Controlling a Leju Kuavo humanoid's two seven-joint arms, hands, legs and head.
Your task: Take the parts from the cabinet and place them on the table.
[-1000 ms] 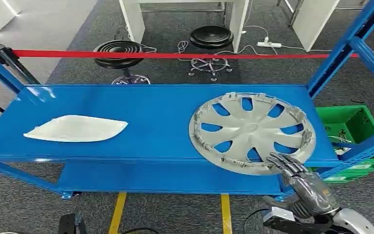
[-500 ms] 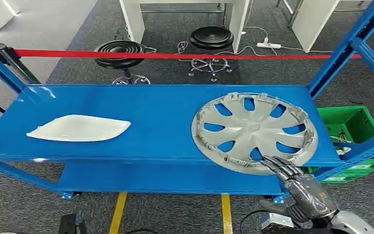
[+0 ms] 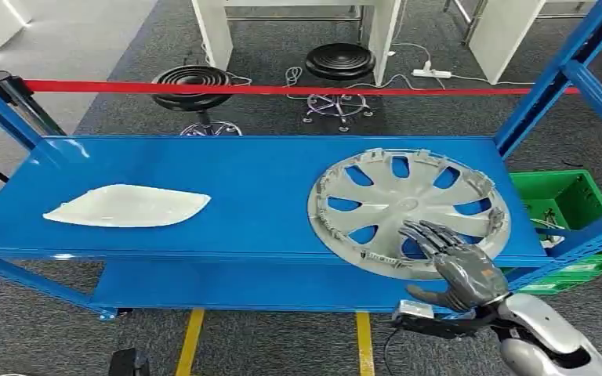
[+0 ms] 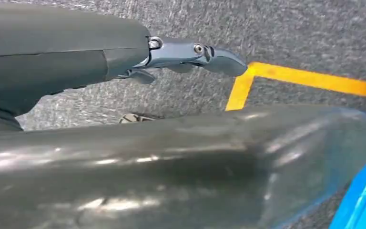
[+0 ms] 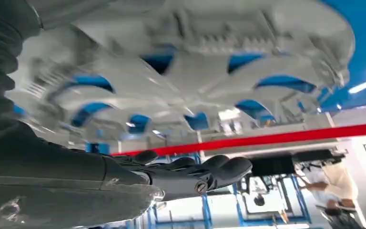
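So the silver hubcap is lying flat on the blue shelf, inner side up with the clips around its rim showing, over toward the shelf's right end and right up to the front edge. The right hand is over the near-right part of the hubcap, fingers spread and stretched across the spokes, thumb hanging out below the shelf's front edge. It isn't closed around anything, so I'd call it released; can't say for sure whether the fingertips are actually touching the plastic. From the right wrist view the hubcap is blurry and close, with the dark fingers stretched out straight, apart from it and not wrapped on the rim. The other part, a white curved cover, sits flat on the same shelf, well apart from the hubcap, toward the shelf's left end. The left hand shows in its own wrist camera over grey carpet with a yellow floor line; its fingers stick out straight with nothing in them, so that one's released too. Behind the shelf there's a red barrier tape and two black stools, and a green crate sits just past the shelf's right end.
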